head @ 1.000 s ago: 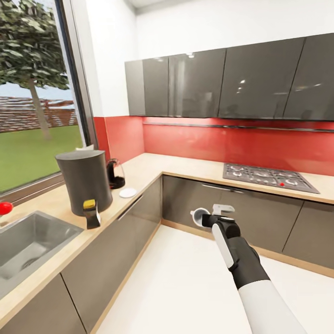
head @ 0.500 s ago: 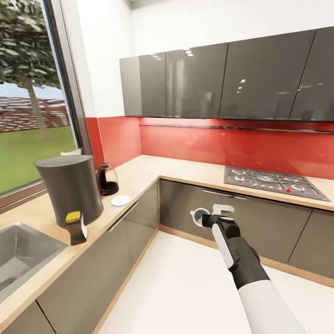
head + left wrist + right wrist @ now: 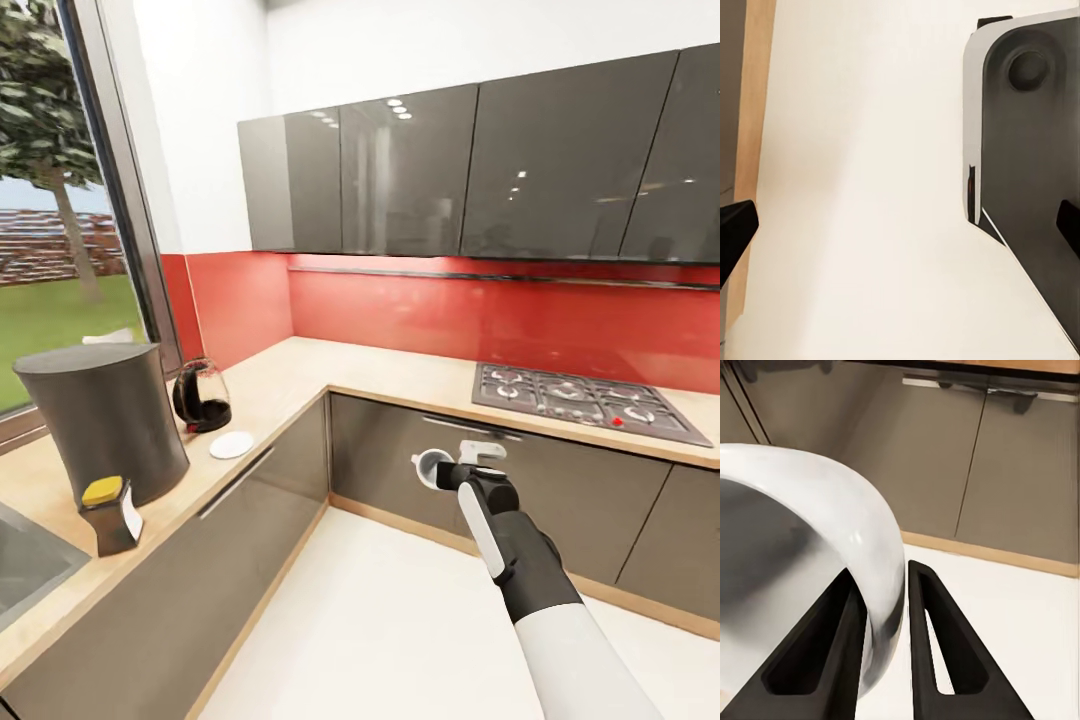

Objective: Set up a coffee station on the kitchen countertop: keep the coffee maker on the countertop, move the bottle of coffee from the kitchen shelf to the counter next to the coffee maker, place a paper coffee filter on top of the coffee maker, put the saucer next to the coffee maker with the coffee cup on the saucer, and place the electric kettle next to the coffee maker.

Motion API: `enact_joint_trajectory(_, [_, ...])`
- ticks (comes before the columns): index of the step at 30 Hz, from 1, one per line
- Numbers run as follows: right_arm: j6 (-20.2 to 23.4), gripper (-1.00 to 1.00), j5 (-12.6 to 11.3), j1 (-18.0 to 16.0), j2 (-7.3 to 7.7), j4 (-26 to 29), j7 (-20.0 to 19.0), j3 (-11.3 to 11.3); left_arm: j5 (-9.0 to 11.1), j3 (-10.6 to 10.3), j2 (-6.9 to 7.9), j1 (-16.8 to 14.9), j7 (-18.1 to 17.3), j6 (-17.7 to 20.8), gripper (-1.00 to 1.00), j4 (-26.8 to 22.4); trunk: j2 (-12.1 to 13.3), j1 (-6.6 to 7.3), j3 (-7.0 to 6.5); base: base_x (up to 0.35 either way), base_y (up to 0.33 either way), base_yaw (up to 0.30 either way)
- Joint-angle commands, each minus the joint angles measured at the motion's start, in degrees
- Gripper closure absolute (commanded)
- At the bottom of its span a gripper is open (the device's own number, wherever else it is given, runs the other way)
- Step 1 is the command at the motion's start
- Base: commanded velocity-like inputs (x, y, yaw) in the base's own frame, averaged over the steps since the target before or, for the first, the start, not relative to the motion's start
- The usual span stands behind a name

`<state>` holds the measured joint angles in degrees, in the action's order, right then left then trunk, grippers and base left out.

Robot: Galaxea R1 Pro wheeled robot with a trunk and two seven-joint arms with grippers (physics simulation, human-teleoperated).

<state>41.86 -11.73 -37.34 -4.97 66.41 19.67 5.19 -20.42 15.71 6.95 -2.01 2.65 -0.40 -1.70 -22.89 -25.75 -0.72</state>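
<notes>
while the cup rides in mid-air: the risks come from the grip and the distance left to cover.
right gripper [image 3: 462,463]: clenched on the rim wall of the coffee cup [image 3: 432,467], one finger inside, one outside, seen close in the right wrist view [image 3: 881,607].
cup position: over the floor, well apart from the coffee maker [image 3: 105,420], in front of the grey cabinet fronts.
saucer [image 3: 231,445]: bare, on the kitchen countertop [image 3: 290,375] just beside the coffee maker, near the electric kettle [image 3: 201,397].
bottle of coffee [image 3: 111,514]: standing just in front of the coffee maker.
left gripper [image 3: 900,225]: released, fingertips wide apart over bare floor.
slip risk: a thin rim pinch could let the cup swing or drop.
collision risk: a low approach could clip the counter edge, or nudge the kettle.
</notes>
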Motion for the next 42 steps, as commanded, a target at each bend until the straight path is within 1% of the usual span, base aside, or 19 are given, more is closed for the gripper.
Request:
enact_joint_trajectory(1, [0.1,1.00,-0.7,0.0,0.00,0.0,0.5,0.1,-0.6,0.5,0.00,0.0,0.2,0.0,-1.00,0.0,0.0,-0.04,0.02,0.173,-0.249,0.000])
enact_joint_trajectory(25, [0.1,1.00,-0.8,0.0,-0.22,0.1,0.5,0.2,-0.7,0.5,0.00,0.0,0.2,-0.1,-1.00,0.0,0.0,-0.04,0.02,0.194,-0.222,0.006])
enact_joint_trajectory(42, [0.1,1.00,-0.8,0.0,-0.27,0.0,0.5,0.2,-0.6,0.5,0.07,0.0,0.2,-0.3,-1.00,0.0,0.0,-0.04,0.02,0.207,-0.212,0.254])
